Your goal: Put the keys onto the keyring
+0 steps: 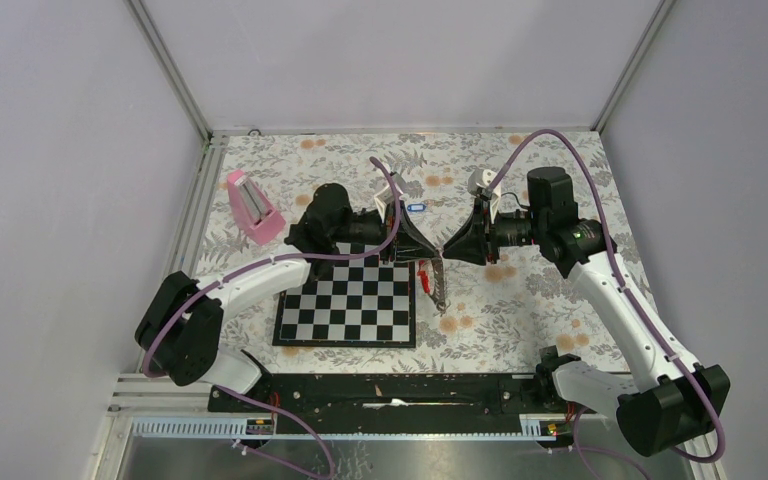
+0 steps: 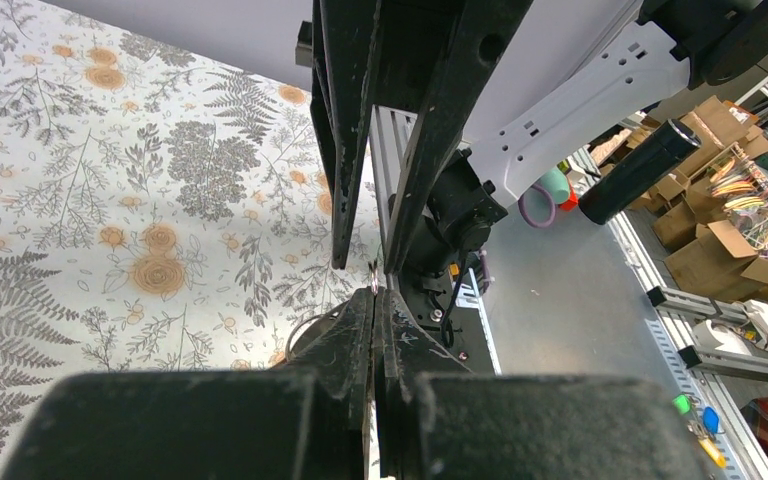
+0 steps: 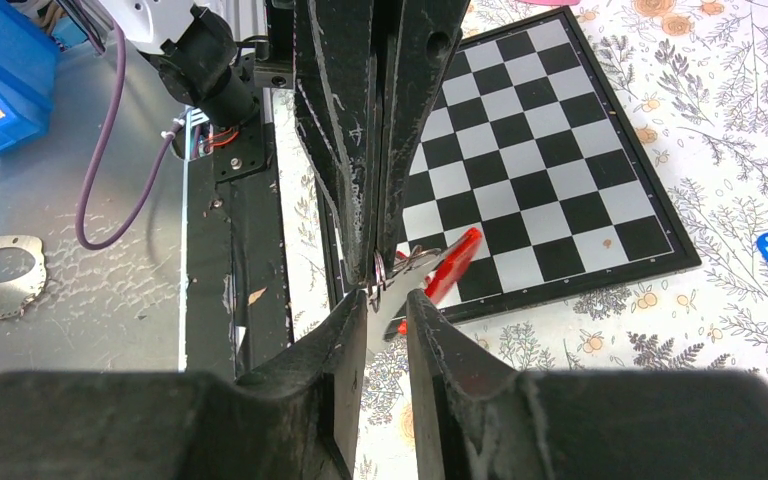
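My left gripper (image 1: 432, 249) and right gripper (image 1: 449, 250) meet tip to tip above the chessboard's far right corner. The left gripper (image 2: 374, 292) is shut on the keyring, whose thin ring (image 2: 373, 279) pokes out of its tips. In the right wrist view the ring (image 3: 379, 270) sits just ahead of my right gripper (image 3: 387, 298), whose jaws stand a little apart around a pale strip. The red-tagged key (image 3: 455, 262) hangs at the ring, slanting by the board's right edge. Its red tag (image 1: 423, 272) and the strap-like fob (image 1: 438, 288) dangle below. The blue-tagged key (image 1: 415, 208) lies on the cloth behind the grippers.
A chessboard (image 1: 350, 305) lies in front of the left arm. A pink wedge block (image 1: 253, 207) stands at the far left by the metal frame. A small white part of the right gripper sits behind its fingers. Flowered cloth covers the table.
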Available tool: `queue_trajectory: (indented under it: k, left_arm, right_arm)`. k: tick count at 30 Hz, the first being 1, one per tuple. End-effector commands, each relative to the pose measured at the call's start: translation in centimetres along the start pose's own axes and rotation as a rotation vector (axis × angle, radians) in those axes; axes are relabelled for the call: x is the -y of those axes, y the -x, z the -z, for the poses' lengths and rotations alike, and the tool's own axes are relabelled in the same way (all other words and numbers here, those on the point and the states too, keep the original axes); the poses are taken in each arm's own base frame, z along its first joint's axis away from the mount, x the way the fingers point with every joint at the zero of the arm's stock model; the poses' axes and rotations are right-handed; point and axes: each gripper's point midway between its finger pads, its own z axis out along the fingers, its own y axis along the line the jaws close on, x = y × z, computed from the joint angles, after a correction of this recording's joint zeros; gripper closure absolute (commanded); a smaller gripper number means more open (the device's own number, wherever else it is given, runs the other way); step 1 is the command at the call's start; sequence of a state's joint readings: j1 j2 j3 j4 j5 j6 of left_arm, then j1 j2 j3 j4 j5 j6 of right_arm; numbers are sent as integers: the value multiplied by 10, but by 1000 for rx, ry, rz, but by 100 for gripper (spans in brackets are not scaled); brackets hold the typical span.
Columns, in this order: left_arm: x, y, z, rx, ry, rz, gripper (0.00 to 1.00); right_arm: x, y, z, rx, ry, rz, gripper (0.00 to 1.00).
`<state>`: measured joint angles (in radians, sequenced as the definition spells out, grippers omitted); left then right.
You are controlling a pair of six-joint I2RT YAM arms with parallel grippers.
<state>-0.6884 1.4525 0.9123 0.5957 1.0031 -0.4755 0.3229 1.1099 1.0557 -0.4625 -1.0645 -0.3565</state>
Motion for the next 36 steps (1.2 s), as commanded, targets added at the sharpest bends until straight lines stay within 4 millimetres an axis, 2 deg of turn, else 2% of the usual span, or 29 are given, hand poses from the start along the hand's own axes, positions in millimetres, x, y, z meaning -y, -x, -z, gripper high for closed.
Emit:
queue_trajectory:
  k: [1, 11, 20, 23, 28, 34, 36]
  left_arm:
    - [19, 19, 2, 41, -47, -102, 100]
    - [19, 20, 2, 45, -50, -101, 100]
    - [18, 20, 1, 47, -47, -95, 100]
    - [16, 18, 1, 45, -46, -92, 100]
    - [15, 16, 1, 43, -41, -97, 100]
    - [8, 13, 2, 19, -10, -133, 100]
    - [1, 13, 1, 3, 23, -147, 95]
  right_arm:
    - [-6, 17, 3, 26, 11, 60, 72]
    - [-7, 7, -2, 24, 38, 29, 72]
    - [-8, 4, -5, 33, 64, 7, 77]
    - [-8, 7, -5, 37, 67, 9, 81]
    - [-7, 14, -2, 31, 47, 36, 100]
    - [0, 13, 8, -53, -48, 128, 100]
    - [0, 9, 9, -95, -72, 168, 100]
